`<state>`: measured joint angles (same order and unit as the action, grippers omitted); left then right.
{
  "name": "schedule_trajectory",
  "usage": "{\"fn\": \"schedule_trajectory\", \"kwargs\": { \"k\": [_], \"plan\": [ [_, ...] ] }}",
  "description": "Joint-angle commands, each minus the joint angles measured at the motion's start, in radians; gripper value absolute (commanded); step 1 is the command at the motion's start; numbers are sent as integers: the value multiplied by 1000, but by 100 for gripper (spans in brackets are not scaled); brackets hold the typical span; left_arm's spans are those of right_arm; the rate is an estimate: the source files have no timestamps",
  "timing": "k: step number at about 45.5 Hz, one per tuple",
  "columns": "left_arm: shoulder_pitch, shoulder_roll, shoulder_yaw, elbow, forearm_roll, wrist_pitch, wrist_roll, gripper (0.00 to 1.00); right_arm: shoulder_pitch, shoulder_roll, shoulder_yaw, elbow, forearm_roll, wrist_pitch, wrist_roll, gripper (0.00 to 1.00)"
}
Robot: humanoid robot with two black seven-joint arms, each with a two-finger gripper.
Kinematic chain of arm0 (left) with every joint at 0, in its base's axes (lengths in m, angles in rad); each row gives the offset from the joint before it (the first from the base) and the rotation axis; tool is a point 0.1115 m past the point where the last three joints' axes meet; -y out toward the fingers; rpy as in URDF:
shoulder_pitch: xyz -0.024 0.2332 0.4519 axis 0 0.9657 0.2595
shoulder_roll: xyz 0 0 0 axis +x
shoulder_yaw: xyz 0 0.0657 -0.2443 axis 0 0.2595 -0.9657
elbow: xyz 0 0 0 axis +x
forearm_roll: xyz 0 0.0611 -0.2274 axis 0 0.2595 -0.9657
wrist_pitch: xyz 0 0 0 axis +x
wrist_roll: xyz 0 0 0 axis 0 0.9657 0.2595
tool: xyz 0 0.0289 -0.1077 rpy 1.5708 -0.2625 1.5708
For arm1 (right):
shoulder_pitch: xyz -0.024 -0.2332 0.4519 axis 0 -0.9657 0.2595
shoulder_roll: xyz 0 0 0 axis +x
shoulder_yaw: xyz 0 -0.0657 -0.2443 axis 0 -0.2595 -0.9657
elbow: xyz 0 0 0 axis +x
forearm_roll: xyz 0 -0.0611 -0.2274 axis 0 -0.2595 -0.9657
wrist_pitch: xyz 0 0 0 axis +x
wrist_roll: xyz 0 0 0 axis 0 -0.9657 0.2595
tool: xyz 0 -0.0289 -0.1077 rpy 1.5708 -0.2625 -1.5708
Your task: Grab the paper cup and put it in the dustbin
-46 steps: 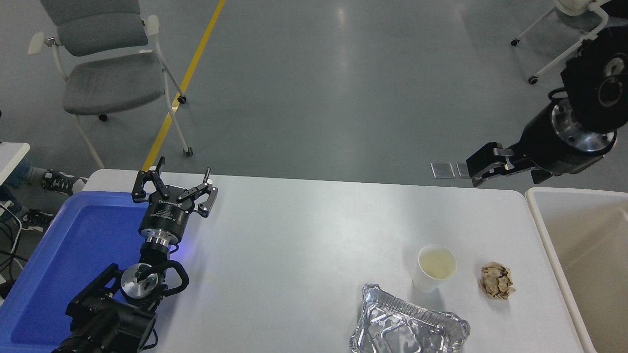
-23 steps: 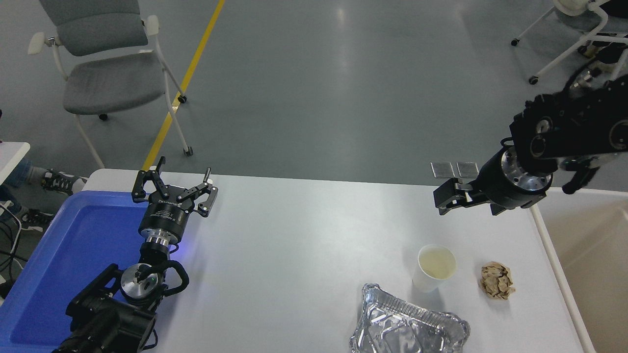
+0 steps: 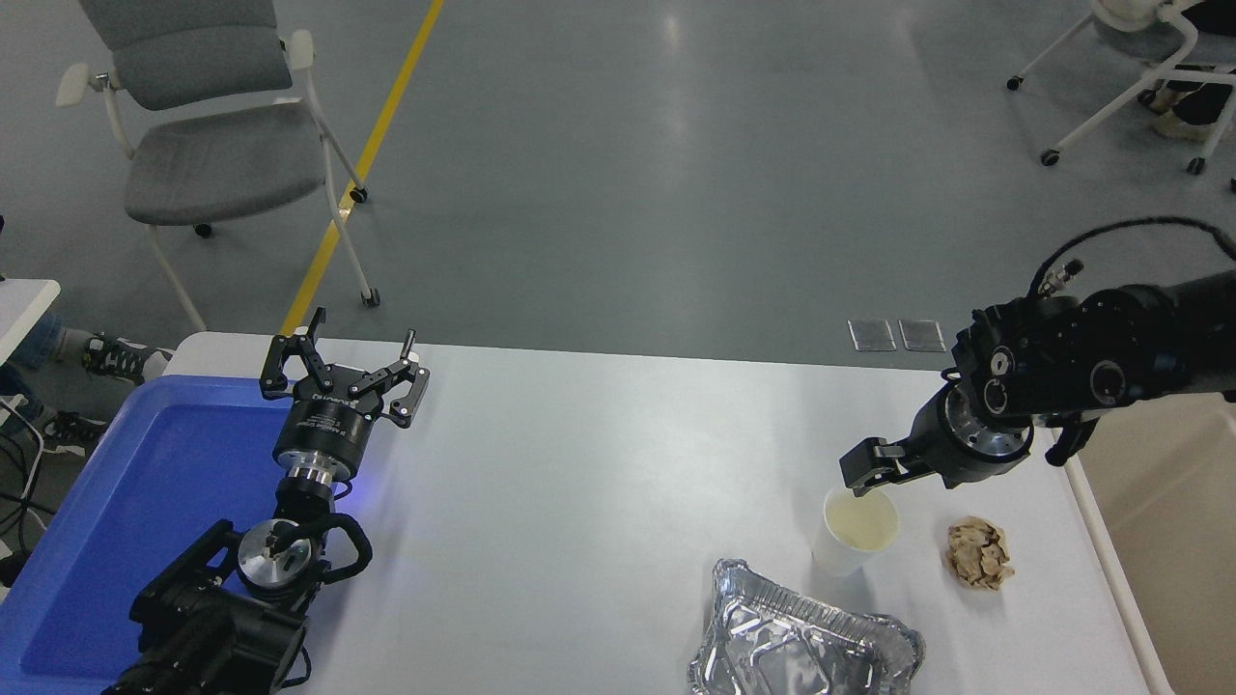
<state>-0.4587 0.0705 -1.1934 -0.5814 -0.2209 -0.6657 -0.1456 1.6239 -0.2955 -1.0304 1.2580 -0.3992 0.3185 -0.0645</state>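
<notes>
The paper cup [image 3: 856, 527] stands upright and empty on the white table [image 3: 599, 483], front right. My right gripper [image 3: 866, 470] comes in from the right edge and hangs just over the cup's far rim; it is seen side-on and its state does not show. The beige dustbin [image 3: 1188, 560] stands at the table's right end, partly behind my right arm. My left gripper [image 3: 343, 372] is open and empty, parked over the right edge of the blue tray [image 3: 145, 483] at the lower left.
A crumpled brown paper ball [image 3: 978, 552] lies just right of the cup. A crinkled silver foil tray [image 3: 801, 642] lies in front of the cup at the table's near edge. A grey chair [image 3: 212, 125] stands beyond the table's far left.
My right arm has swung down and to the left, from high above the dustbin's far corner to just over the cup's far rim. The cup and the left arm have not moved.
</notes>
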Motion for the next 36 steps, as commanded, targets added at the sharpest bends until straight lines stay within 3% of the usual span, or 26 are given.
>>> {"fn": "schedule_trajectory", "kwargs": {
  "k": [1,16,21,29,32,36],
  "plan": [
    [0,0,0,0,0,0,0,99,-107,4,35,-71,-38,-13,0,100],
    [0,0,0,0,0,0,0,99,-156,13,52,-126,-76,-38,14,100],
    [0,0,0,0,0,0,0,99,-159,13,52,-126,-81,-39,34,95],
    [0,0,0,0,0,0,0,99,-170,13,52,-146,-119,-44,60,70],
    [0,0,0,0,0,0,0,99,-170,13,50,-147,-122,-44,69,41],
    [0,0,0,0,0,0,0,99,-170,13,49,-150,-127,-44,71,11]
  ]
}}
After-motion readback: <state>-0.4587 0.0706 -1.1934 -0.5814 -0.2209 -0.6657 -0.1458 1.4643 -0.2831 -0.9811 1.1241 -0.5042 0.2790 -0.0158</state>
